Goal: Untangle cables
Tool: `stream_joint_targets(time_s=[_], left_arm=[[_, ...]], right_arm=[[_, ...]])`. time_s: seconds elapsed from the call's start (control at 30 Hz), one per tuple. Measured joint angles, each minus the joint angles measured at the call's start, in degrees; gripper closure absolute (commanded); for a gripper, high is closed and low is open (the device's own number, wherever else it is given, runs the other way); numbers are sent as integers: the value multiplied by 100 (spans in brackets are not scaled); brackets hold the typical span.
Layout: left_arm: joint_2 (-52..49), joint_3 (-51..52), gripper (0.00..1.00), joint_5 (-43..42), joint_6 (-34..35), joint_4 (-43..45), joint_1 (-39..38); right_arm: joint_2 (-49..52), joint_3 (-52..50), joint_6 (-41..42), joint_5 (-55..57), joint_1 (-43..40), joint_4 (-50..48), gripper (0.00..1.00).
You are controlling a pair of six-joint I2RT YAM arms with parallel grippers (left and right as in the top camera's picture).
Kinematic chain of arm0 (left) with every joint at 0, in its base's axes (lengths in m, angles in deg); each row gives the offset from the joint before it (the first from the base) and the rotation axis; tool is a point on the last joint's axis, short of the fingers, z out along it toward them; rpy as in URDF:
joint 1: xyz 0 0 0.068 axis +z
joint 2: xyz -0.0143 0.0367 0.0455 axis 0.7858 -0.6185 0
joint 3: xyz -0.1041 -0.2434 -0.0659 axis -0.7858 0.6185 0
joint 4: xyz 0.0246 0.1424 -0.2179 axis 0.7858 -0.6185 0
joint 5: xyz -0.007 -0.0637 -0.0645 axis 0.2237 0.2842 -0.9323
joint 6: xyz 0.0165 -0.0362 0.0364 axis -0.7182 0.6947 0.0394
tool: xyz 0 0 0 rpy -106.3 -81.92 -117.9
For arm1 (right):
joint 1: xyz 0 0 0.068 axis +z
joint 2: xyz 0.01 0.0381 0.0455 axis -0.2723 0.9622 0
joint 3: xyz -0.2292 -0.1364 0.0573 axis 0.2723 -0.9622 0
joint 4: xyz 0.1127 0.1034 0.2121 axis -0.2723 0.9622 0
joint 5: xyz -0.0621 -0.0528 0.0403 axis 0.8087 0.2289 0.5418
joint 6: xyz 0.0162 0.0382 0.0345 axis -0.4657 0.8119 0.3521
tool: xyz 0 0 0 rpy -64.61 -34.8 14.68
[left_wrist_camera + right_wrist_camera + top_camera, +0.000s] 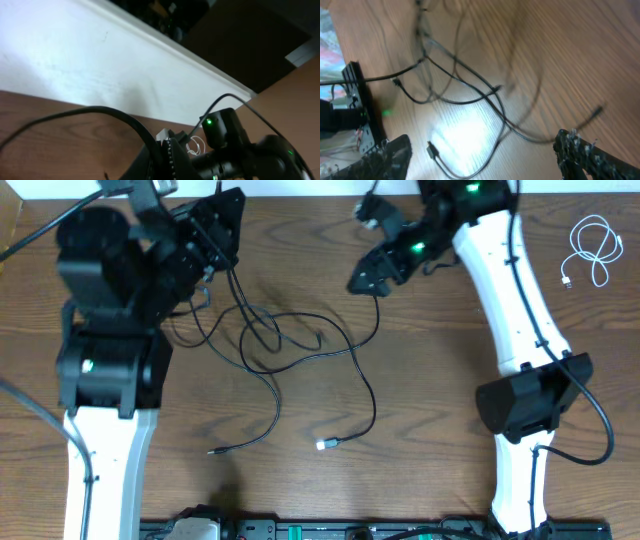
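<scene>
Black cables [300, 345] tangled, left hand [225, 230] clenched at their upper strands, right hand [370, 278] spread open

A brown, wood-grained worktop [430, 380] is seen. A loose tangle of thin black cables [280, 340] is spread over it from the centre toward 10 o'clock, with loops crossed over one another. Two free ends are trailed toward 6 o'clock, lying apart: a silver-tipped plug [325, 444] and a dark plug [213, 451]. A coiled white cable [592, 250] is laid well apart at 2 o'clock.
</scene>
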Motion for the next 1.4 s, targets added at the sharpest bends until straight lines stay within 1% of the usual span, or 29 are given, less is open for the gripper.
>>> stream_joint_targets(time_s=[0.13,0.27,0.47,0.63,0.8,1.1,1.13,1.17,1.27,1.4], left_arm=[[-66,2,92,-236,76,317,76],[79,2,92,-407,136,348,262],[291,2,92,-951,400,358,654],[363,2,92,-1434,678,496,962],[367,0,92,-1733,850,494,1047],[367,0,92,-1902,944,492,1047],[367,0,92,-1904,944,494,1047],[365,2,92,-1904,944,494,1047],[367,0,92,-1932,944,492,1047],[367,2,92,-2013,946,494,1047]], right_arm=[[0,-153,367,105,444,-476,8],[0,-463,507,236,708,-896,8],[0,-1021,568,463,835,-1596,13],[0,-1259,409,474,831,-1628,14],[0,-1346,190,450,907,-1574,16],[0,-1521,83,422,1027,-1572,18],[0,-1530,79,424,1029,-1569,20],[0,-1534,66,422,1029,-1576,26],[0,-1543,50,369,1027,-1644,38],[0,-1711,92,319,1095,-2065,41]])
